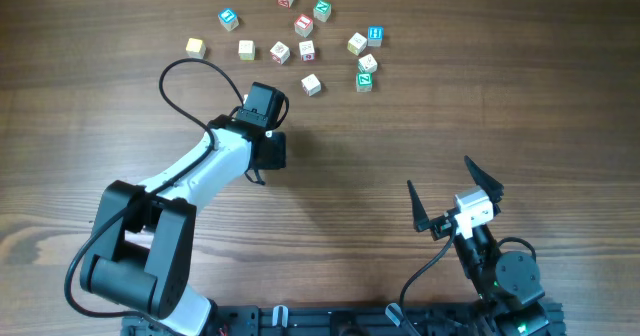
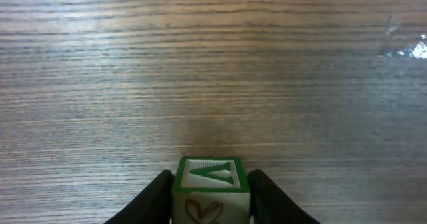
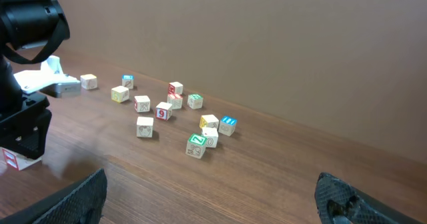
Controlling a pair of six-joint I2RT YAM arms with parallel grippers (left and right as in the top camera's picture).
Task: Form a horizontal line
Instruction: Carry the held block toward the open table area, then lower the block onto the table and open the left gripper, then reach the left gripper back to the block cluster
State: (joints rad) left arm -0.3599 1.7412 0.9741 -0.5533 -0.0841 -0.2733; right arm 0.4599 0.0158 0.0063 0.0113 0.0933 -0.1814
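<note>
Cubes (image 1: pixel 279 51) sit toward the far edge; my nearer left pincer (image 2: pixel 211 196) clamps a green-faced cube (image 2: pixel 211 174), right pincer (image 1: pixel 438 172) gapes.

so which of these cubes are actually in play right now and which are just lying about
In play: green-edged cube, clamped in the left gripper.

Lying about: the scattered cubes at the far side, loose, with no touching horizontal row yet; which will join cannot be told. Right gripper open, holding nothing.
</note>
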